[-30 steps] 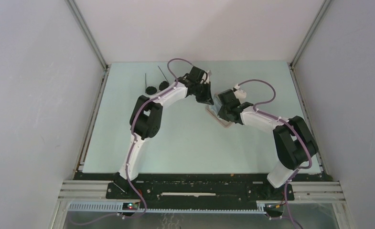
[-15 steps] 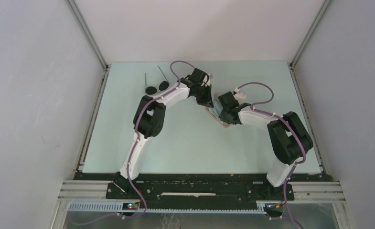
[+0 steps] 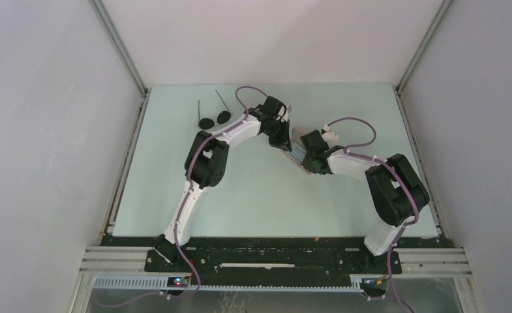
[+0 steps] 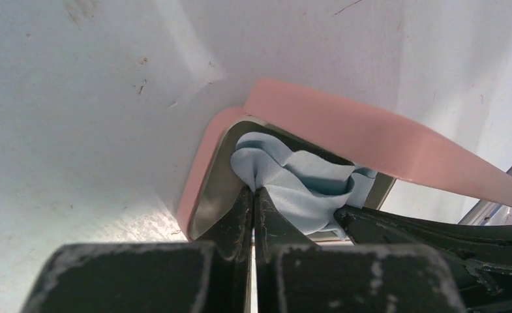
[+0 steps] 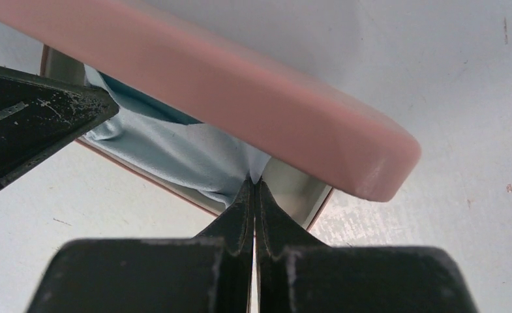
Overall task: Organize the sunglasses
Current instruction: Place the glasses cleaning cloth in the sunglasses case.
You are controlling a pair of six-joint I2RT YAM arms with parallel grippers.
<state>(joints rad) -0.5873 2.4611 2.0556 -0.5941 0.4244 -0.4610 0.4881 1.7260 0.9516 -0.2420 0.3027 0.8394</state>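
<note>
The sunglasses (image 3: 214, 118) lie at the back left of the table, two dark round lenses with thin arms pointing away; they show only in the top view. The pink case (image 3: 299, 156) lies open mid-table with the light blue cloth (image 4: 299, 189) inside it. My left gripper (image 4: 254, 192) is shut on one end of the cloth, reaching into the case (image 4: 370, 137). My right gripper (image 5: 254, 184) is shut on the other end of the cloth (image 5: 175, 147) under the case's pink lid (image 5: 240, 85). Both grippers meet at the case in the top view.
The table (image 3: 175, 189) is pale green with a metal rail along its left edge (image 3: 126, 163) and grey walls around it. The left arm's elbow (image 3: 204, 160) stands in front of the sunglasses.
Both grippers have lowered into the case. Both moved slightly nearer. The sunglasses have not moved.
</note>
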